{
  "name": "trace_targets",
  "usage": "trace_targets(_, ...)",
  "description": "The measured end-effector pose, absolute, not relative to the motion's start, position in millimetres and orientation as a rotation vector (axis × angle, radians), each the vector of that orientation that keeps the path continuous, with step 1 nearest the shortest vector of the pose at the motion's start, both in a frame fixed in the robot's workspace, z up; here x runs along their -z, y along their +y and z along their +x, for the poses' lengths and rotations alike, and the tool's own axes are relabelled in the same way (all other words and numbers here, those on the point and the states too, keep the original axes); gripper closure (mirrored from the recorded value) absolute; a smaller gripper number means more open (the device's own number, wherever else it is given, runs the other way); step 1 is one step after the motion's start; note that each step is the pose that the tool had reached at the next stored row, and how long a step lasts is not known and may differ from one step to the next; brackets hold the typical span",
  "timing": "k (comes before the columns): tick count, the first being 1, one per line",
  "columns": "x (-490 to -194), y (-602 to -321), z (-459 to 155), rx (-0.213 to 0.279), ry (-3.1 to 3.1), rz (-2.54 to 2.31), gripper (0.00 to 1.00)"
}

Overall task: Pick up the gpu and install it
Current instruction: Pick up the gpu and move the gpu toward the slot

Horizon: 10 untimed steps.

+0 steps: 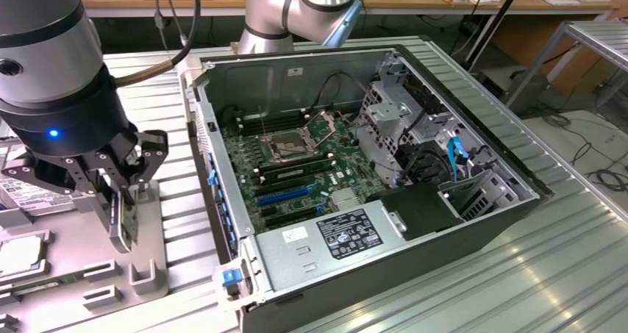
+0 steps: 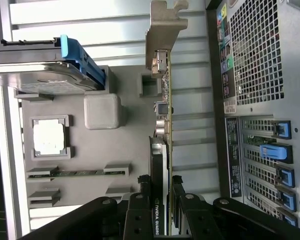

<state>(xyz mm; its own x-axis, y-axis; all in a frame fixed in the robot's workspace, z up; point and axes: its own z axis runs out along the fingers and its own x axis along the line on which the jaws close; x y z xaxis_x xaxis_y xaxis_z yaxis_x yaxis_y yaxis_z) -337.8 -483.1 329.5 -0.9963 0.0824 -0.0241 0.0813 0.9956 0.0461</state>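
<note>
**Tray, outboard of the fingers.** The grey moulded parts tray (image 2: 102, 150) lies on the side of the fingers away from the case. Its recesses hold:
- a silver hard drive in a blue carrier (image 2: 40, 65);
- a square silver processor (image 2: 49, 137) in a square pocket;
- a narrow green memory stick (image 2: 77, 173) between two grey clips.

**Gripper.** The black multi-link gripper (image 1: 116, 186) hangs over the tray. Its fingers (image 2: 140, 200) are narrowed onto the gpu (image 2: 168, 125), a flat green circuit card with a black cooler and a silver metal end bracket. The card is clamped between them, on edge and upright. The bracket (image 2: 162, 30) is at the end farthest from the fingertips.

**Case, inboard of the fingers.** The black and grey tower case (image 1: 211, 149) lies on its side with the panel off, just beside the tray. Inside it are:
- a green motherboard (image 1: 339, 178) with a processor socket (image 1: 291, 151);
- a silver labelled power supply (image 1: 324, 248);
- a grey metal drive cage (image 1: 393, 123).

**Limits of view.**
- The card is seen edge-on, so its fan face cannot be made out.
- Whether its lower edge touches the tray cannot be told.
- The gripper body covers part of the tray.
</note>
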Motion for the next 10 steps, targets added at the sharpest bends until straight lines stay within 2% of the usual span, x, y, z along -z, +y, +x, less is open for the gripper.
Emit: trace_targets(10, -345, -483, -338, -0.070, 3.112, 0.128, 0.73)
